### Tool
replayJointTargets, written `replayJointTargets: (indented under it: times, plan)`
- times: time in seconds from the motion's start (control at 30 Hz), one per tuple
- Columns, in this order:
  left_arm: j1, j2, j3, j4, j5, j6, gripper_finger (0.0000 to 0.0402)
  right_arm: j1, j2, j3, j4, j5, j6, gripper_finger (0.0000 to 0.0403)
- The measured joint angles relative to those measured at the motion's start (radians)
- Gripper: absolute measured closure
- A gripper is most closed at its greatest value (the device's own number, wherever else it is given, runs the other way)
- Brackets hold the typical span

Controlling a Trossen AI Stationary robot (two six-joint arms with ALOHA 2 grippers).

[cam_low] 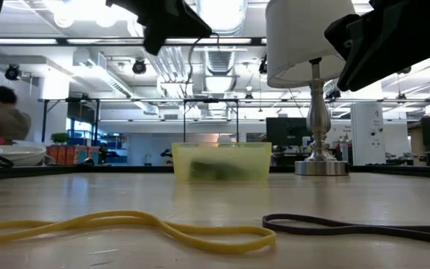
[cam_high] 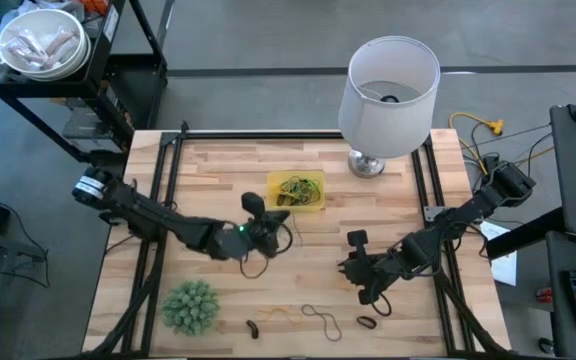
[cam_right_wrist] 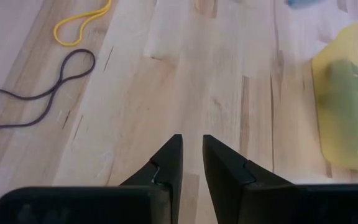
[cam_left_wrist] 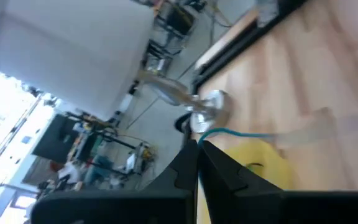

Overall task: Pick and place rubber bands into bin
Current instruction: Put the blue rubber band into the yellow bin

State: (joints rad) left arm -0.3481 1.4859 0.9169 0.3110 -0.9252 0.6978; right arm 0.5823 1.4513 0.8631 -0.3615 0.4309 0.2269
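The yellow bin (cam_high: 295,190) stands on the table's far middle with several bands lying in it; it also shows in the low view (cam_low: 221,161). My left gripper (cam_high: 278,216) hovers at the bin's near edge, shut on a thin teal-green rubber band (cam_left_wrist: 241,133). My right gripper (cam_high: 353,258) is right of centre, above bare wood, slightly open and empty (cam_right_wrist: 192,152). Loose bands lie flat near the table's near edge: a yellow one (cam_high: 278,313), a long dark one (cam_high: 323,319), and two small dark ones (cam_high: 253,327) (cam_high: 366,323). My left gripper pinches the teal-green band between its two shut fingertips, at one end of the band (cam_left_wrist: 205,133). The band runs away from the fingertips above the yellow bin (cam_left_wrist: 257,163), clear of the table; its far part is blurred.
A white-shaded lamp (cam_high: 389,92) stands on its metal base (cam_high: 368,165) at the far right of the table. A spiky green ball (cam_high: 190,305) sits at the near left. Black frame rails run along the table's left, right and far sides.
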Motion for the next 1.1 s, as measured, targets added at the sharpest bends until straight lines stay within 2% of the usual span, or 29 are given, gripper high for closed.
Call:
replayJointTargets:
  times: [0.17, 0.37, 0.53, 0.7, 0.8, 1.1]
  plan:
    - [0.098, -0.004, 0.000, 0.026, 0.025, 0.047, 0.0402, 0.000, 0.000, 0.000, 0.002, 0.000, -0.003, 0.0346]
    - [0.230, 0.001, 0.000, 0.022, 0.134, 0.042, 0.0401, 0.000, 0.000, 0.000, 0.001, 0.000, -0.003, 0.0346]
    - [0.333, 0.001, -0.001, 0.023, 0.171, 0.038, 0.0402, 0.000, 0.000, 0.000, 0.001, 0.000, -0.003, 0.0346]
    - [0.422, 0.001, -0.012, 0.017, 0.303, -0.042, 0.0401, 0.000, 0.000, -0.001, 0.002, 0.000, -0.003, 0.0346]
    - [0.458, 0.001, -0.028, 0.017, 0.368, -0.083, 0.0401, 0.000, 0.000, -0.003, 0.002, 0.000, -0.002, 0.0346]
    - [0.493, 0.002, -0.068, 0.010, 0.398, -0.136, 0.0402, 0.000, 0.000, -0.006, 0.004, 0.000, -0.002, 0.0346]
